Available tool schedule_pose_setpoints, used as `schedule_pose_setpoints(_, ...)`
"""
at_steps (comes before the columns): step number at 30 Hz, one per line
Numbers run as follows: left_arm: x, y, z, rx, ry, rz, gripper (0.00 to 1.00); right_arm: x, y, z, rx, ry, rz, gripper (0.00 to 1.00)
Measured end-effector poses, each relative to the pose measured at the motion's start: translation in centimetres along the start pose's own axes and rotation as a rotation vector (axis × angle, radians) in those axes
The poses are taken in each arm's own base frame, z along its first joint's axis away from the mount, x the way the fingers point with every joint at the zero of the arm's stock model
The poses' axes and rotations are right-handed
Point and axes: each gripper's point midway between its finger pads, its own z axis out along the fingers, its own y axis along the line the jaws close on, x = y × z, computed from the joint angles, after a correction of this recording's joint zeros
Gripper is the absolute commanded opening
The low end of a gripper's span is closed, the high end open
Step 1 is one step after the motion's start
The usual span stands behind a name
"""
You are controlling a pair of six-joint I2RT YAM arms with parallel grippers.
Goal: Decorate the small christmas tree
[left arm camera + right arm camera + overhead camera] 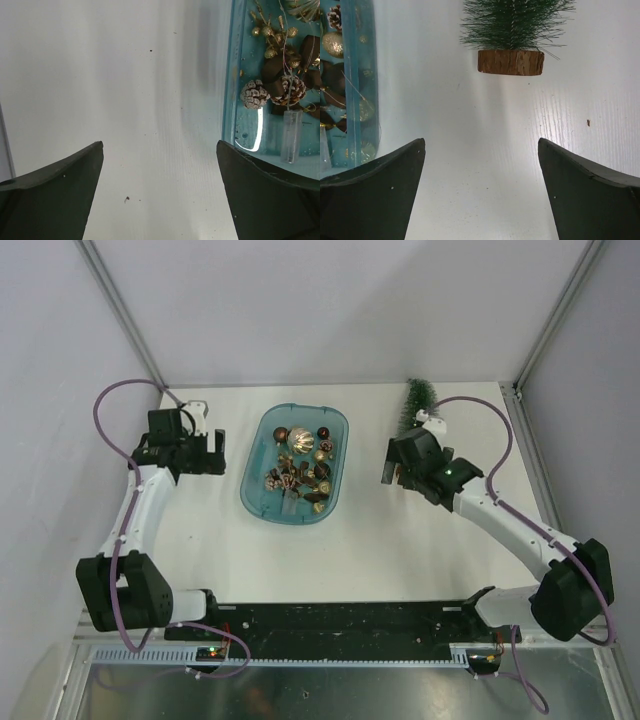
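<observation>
Starting at the near edge of the counter (330,550), how do the arms stand? (Ana)

Both bases sit bolted there, and each arm reaches out over its own side. The left pincer (218,452) is spread wide and grips nothing. It hangs over bare counter just beside the left rim of the teal tray (262,422). (Ben)

And the right one? (Ana)

The right pincer (481,145) is spread just as wide and is empty too, pointing toward the far edge. (Ben)

Why is the tray in the middle? (Ana)

My guess is so either arm can dip into it. It holds the loose trimmings: a frosted pinecone (254,95), gold beads (272,32), a clear tube (291,136) and, on the right arm's side, a gold ball (332,44). Nothing has been lifted out of it yet. (Ben)

Where is the tree? (Ana)

The small christmas tree (418,405) is farthest out, by the far right corner, well apart from the tray. Its bark-sided base (511,62) faces the right pincer and its tip points toward the far edge. It seems to lie flat, though I can't be sure. I'd judge it is left on that side for the right arm to pick up or steady, while the left arm fetches ornaments. (Ben)

Any labels or writing? (Ana)

None that I can read anywhere. (Ben)
</observation>
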Motion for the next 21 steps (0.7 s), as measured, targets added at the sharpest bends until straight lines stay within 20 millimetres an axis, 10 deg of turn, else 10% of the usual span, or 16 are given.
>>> schedule_pose_setpoints(14,1.4,-1.8,3.7,0.098,0.112,-0.085,1.00,4.0,4.2,0.0,0.026,-0.033,-0.201,0.98)
schedule_pose_setpoints(21,2.3,-4.9,5.4,0.180,0.173,-0.056,1.00,2.7,3.9,0.5,0.051,-0.078,-0.185,0.98)
